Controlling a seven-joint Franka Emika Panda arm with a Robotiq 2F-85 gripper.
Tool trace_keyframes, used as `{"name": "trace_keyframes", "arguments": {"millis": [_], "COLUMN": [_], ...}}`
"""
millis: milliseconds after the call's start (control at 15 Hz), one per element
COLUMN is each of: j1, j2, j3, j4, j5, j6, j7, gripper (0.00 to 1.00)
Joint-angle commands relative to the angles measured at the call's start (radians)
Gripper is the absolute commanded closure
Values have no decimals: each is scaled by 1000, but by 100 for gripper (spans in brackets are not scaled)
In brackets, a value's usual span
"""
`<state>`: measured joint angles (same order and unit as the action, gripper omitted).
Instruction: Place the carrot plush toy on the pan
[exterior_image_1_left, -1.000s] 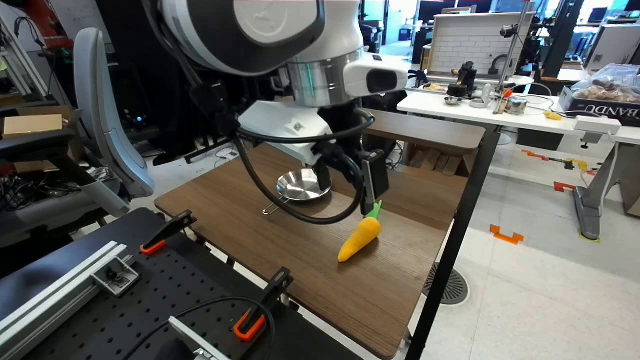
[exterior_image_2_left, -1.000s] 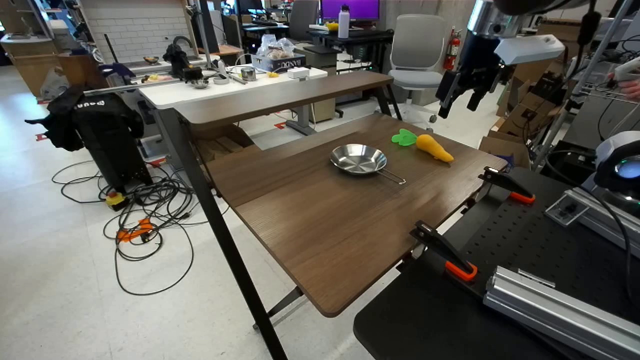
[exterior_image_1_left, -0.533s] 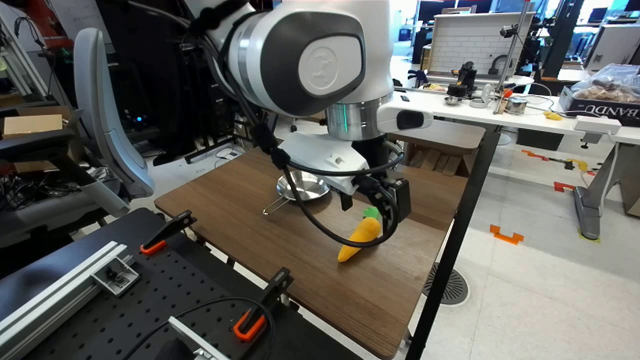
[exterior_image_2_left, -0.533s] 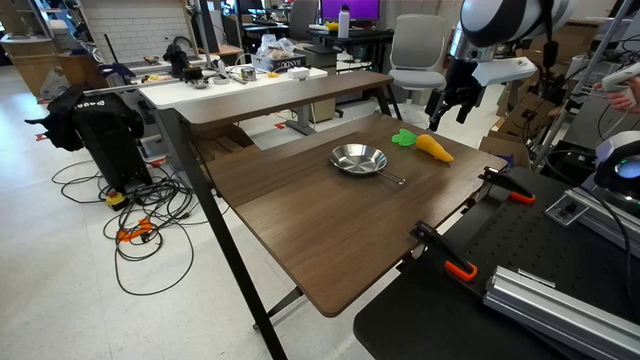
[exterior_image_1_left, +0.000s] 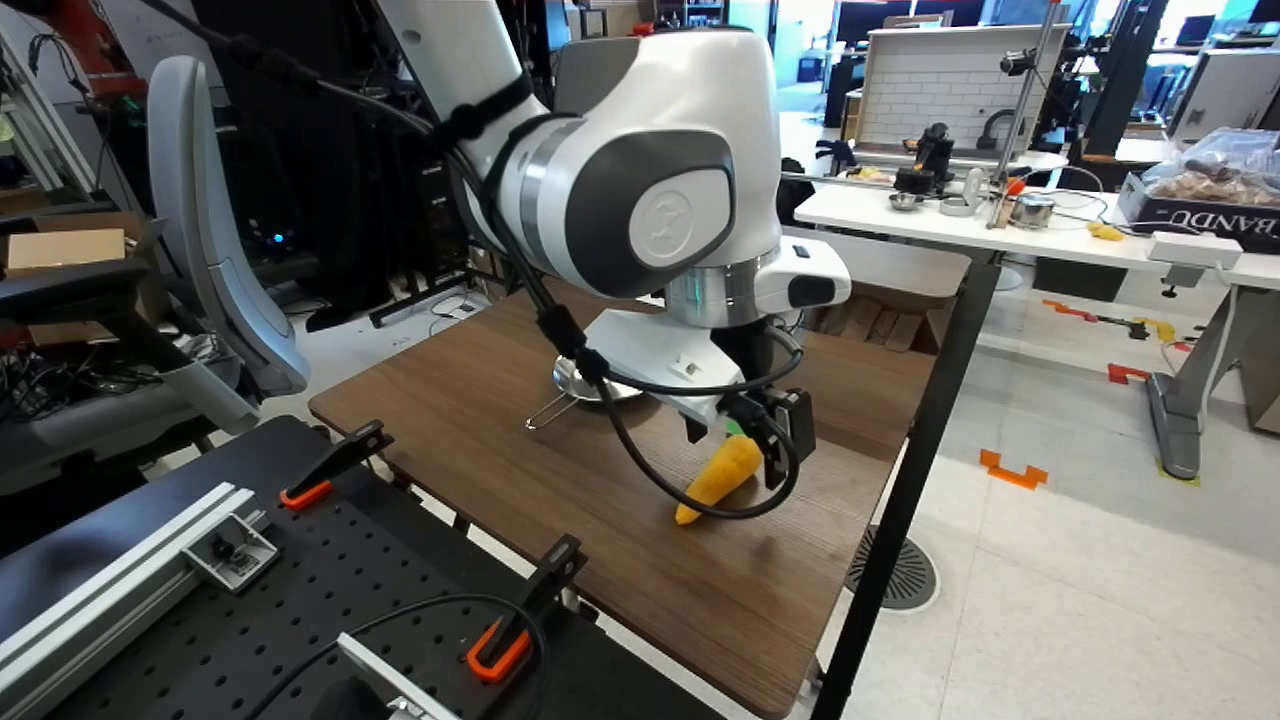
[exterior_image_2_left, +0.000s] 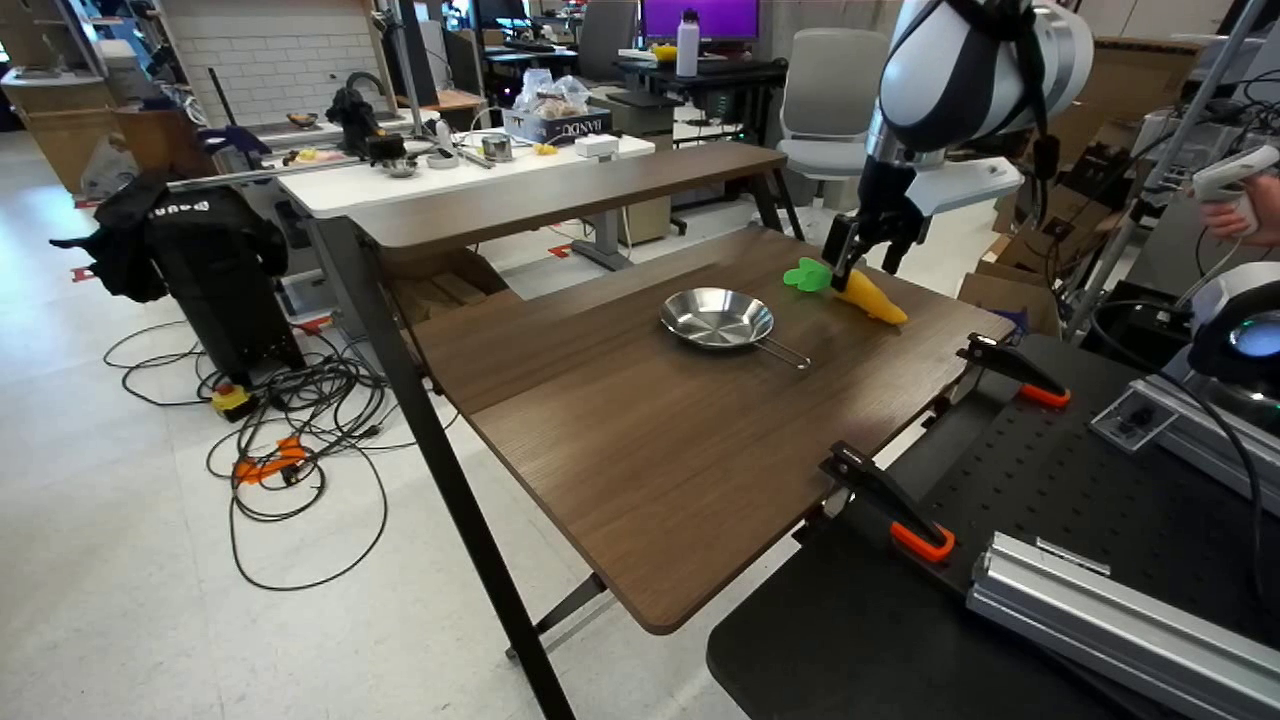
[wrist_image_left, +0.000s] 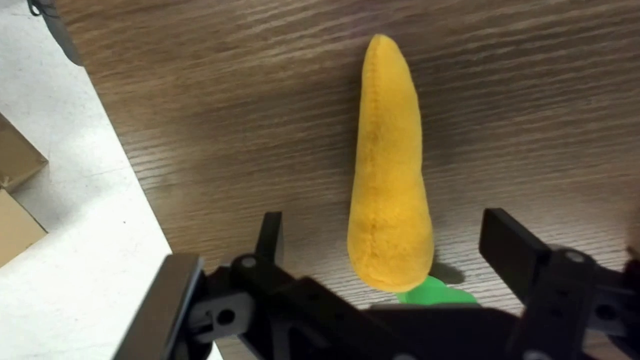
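Note:
The carrot plush toy (wrist_image_left: 390, 175), orange-yellow with a green leafy top, lies on the brown table in both exterior views (exterior_image_1_left: 718, 484) (exterior_image_2_left: 875, 299). In the wrist view its thick end is between my fingers, with a gap on each side, and most of the leaves are hidden behind the gripper. My gripper (wrist_image_left: 382, 220) is open and low over the thick end, as an exterior view shows too (exterior_image_2_left: 866, 277). The shiny silver pan (exterior_image_2_left: 715, 318) stands empty on the table, apart from the carrot; in an exterior view the arm partly covers it (exterior_image_1_left: 573, 380). The wrist view does not show it.
The brown table (exterior_image_2_left: 640, 440) has a raised shelf (exterior_image_2_left: 560, 200) along its back. Black clamps with orange handles (exterior_image_2_left: 890, 500) (exterior_image_2_left: 1015, 368) sit at the edge by the black perforated bench (exterior_image_2_left: 1040, 470). A black cable (exterior_image_1_left: 640, 465) loops beside the gripper.
My gripper has come down and across the table to the carrot's thick end, staying open. The carrot and the pan have not moved.

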<state>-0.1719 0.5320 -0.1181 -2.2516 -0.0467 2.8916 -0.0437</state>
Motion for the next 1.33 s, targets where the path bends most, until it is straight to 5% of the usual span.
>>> {"name": "trace_keyframes", "arguments": {"millis": [0, 467, 667, 1267], "j1": [-17, -15, -5, 11], "j2": [65, 73, 40, -59], "j3": [27, 40, 51, 181], "j4": [43, 50, 47, 48], "j5": [12, 12, 15, 39], "j6": [61, 80, 62, 11], "j7": [-29, -26, -20, -37], "gripper": [26, 82, 98, 97]}}
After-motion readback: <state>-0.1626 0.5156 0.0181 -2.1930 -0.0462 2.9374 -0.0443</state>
